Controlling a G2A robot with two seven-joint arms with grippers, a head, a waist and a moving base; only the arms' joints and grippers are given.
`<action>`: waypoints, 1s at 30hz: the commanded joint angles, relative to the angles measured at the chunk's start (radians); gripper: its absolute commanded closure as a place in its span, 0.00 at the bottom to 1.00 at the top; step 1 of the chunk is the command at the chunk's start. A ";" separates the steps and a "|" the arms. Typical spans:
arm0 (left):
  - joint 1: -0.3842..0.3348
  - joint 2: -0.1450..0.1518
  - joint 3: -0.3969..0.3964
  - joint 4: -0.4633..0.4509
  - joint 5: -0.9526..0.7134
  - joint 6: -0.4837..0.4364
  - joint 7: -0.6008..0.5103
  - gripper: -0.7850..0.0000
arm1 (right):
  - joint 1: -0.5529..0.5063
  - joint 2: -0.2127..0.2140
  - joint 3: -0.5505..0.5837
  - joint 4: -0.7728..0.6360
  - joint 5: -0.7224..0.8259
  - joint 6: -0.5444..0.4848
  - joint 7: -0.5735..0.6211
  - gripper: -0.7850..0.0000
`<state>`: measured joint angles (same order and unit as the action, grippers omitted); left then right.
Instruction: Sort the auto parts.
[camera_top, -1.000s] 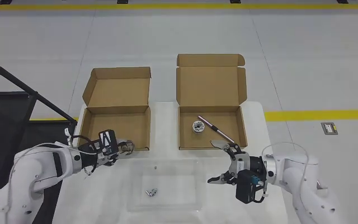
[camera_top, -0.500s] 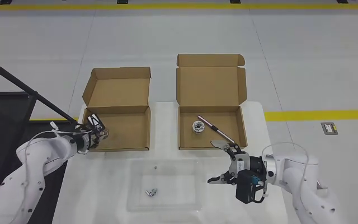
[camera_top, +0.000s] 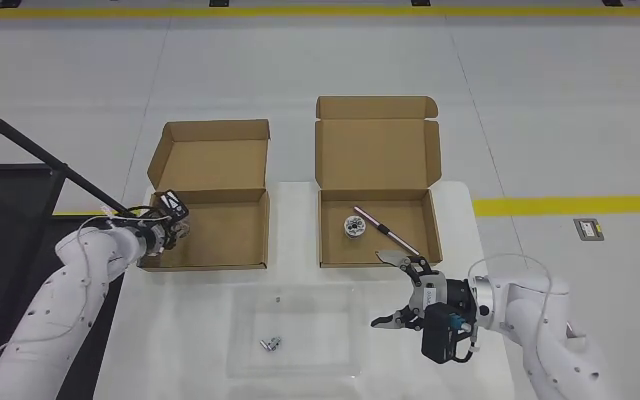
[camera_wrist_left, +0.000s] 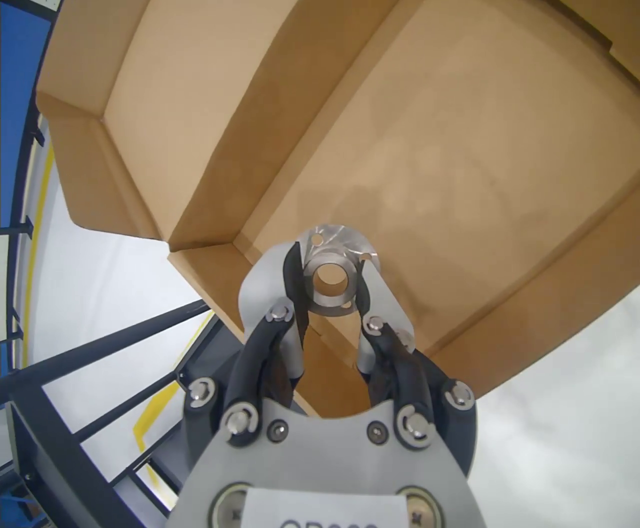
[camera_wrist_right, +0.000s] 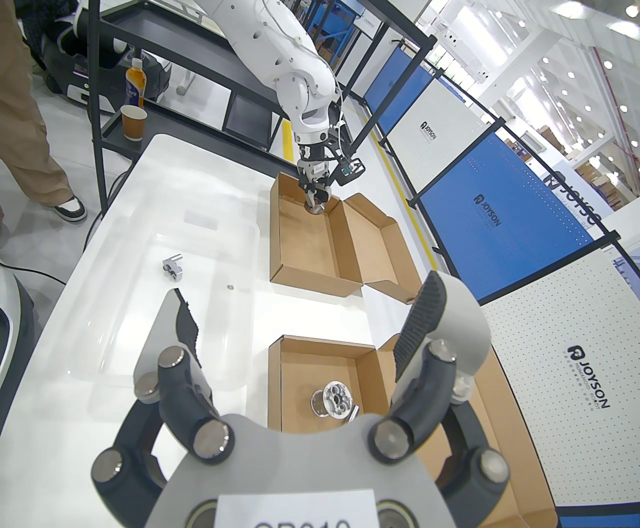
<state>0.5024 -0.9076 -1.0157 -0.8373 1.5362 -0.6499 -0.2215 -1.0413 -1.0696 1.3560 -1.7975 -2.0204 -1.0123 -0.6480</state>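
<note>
left gripper (camera_wrist_left: 329, 287): clamped on a flanged metal bushing (camera_wrist_left: 336, 240), held over a corner of the left box (camera_wrist_left: 450, 175) (contact with its floor cannot be told) | right gripper (camera_wrist_right: 305, 295): jaws wide apart, holding nothing, above the table (camera_top: 300, 215) just in front of the right box (camera_top: 340, 250) | clear tray (camera_top: 310, 300): one small metal block (camera_top: 269, 344) inside

Two boxes, one tray, five metal parts.
Two open cardboard boxes stand far on the table, the left box (camera_top: 225, 225) and the right box (camera_top: 335, 250); one clear tray (camera_top: 310, 330) lies near. The five parts are one flanged bushing (camera_wrist_left: 330, 285), one round disc (camera_top: 353, 224), one rod (camera_top: 388, 232), one small block (camera_top: 269, 344) and one tiny piece (camera_top: 277, 296).
</note>
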 joint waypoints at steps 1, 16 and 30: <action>-0.027 -0.015 0.030 0.037 0.020 -0.014 0.004 1.00 | 0.000 0.000 0.000 0.000 0.000 0.000 0.000 0.00; -0.134 -0.100 0.135 0.186 0.115 -0.044 0.024 0.00 | 0.000 0.000 0.000 0.000 0.000 0.000 0.000 0.00; -0.142 -0.044 -0.018 -0.005 0.029 -0.362 0.088 0.00 | 0.000 0.000 0.000 0.000 0.000 0.000 0.000 0.00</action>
<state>0.3483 -0.9605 -1.0149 -0.8013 1.5801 -0.9588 -0.1423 -1.0413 -1.0696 1.3560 -1.7975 -2.0204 -1.0123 -0.6480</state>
